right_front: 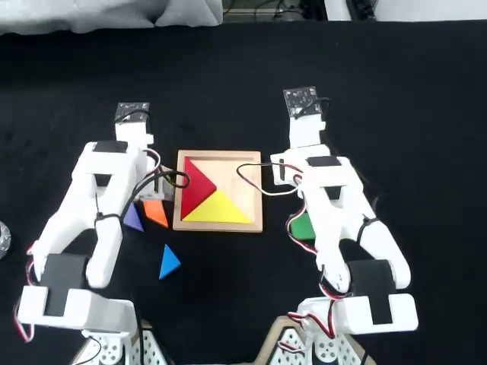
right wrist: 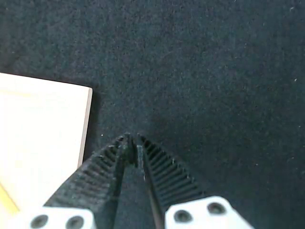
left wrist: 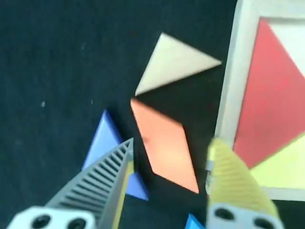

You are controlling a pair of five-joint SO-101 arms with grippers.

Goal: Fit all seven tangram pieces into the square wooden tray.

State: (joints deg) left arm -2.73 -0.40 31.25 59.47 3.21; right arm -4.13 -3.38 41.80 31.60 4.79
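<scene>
The square wooden tray (right_front: pixel 218 225) lies between the two arms and holds a red triangle (right_front: pixel 197 182) and a yellow triangle (right_front: pixel 218 208). Just left of it lie an orange parallelogram (left wrist: pixel 164 144), a pale wooden triangle (left wrist: pixel 174 62) and a purple triangle (right_front: pixel 132 218). A blue triangle (right_front: pixel 168 261) sits nearer the front. My left gripper (left wrist: pixel 171 143) hangs open over the orange parallelogram, one finger on each side of it. My right gripper (right wrist: pixel 131 139) is shut on nothing above the black cloth beside the tray's corner (right wrist: pixel 71 119). A green piece (right_front: pixel 303 227) peeks out under the right arm.
Black cloth covers the table. The tray's upper-right part (right_front: pixel 242 179) is bare wood. Cables loop over the tray's edges (right_front: pixel 255 182). Both arm bases stand at the front edge.
</scene>
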